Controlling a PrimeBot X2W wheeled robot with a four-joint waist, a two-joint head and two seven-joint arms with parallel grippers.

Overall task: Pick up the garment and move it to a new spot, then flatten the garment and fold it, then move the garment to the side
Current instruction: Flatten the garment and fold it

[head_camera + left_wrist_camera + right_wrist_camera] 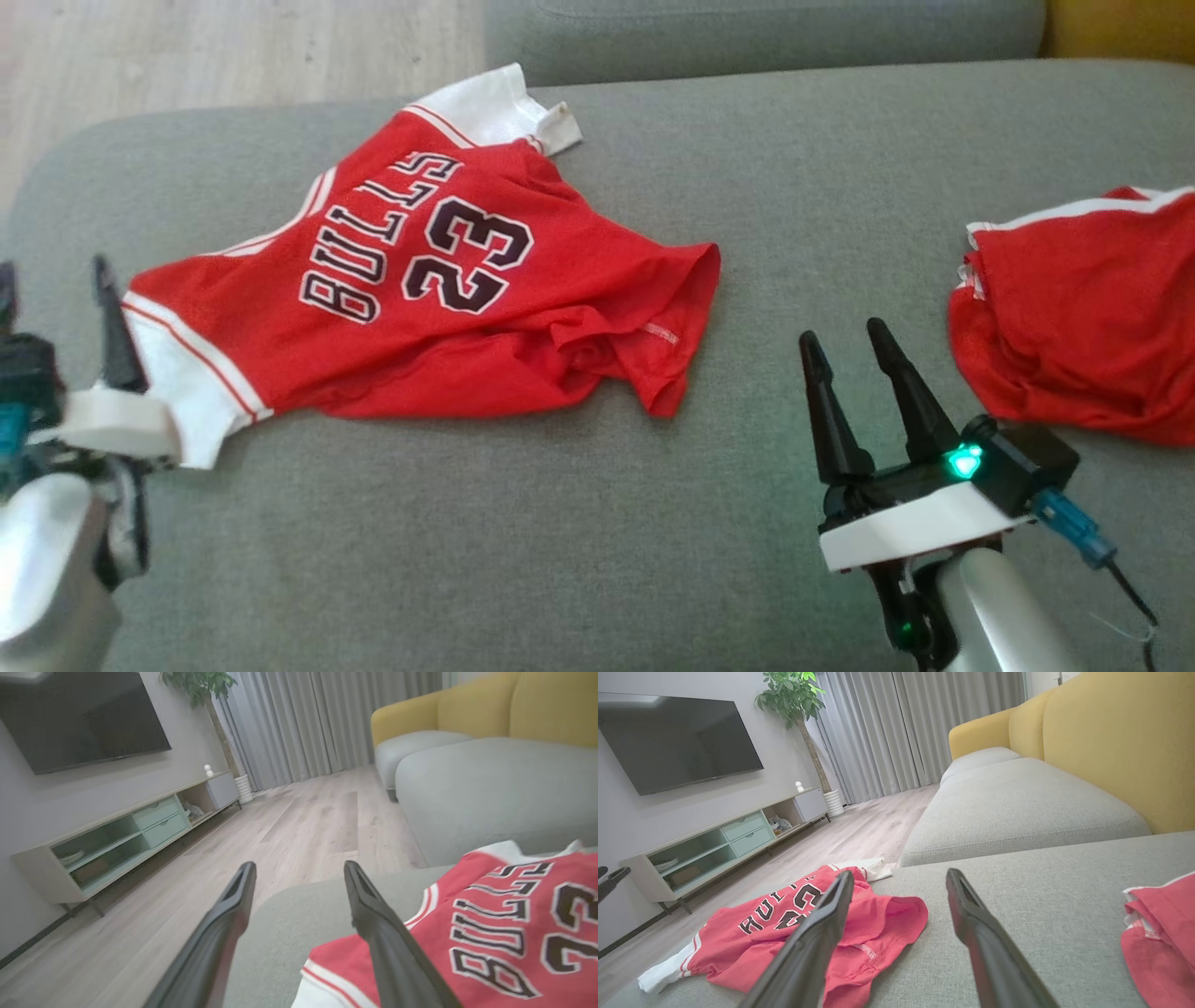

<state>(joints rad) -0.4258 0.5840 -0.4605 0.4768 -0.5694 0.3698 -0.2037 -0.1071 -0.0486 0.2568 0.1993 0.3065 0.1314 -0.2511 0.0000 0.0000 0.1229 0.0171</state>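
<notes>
Lying crumpled on the grey sofa cushion (pixel 597 523), red Bulls jersey (pixel 439 308) sits left of centre. Left jaws spread wide, empty, just beside its white-trimmed edge. Right jaws wide apart, empty, between jersey and second red garment (pixel 1074 327).

Left gripper (pixel 56 294) at lower left, fingers spread wide, right gripper (pixel 843 336) at lower right, fingers apart, empty

Grey couch (pixel 597 560) with red jersey (pixel 420 289), second red garment (pixel 1083 327)
</notes>
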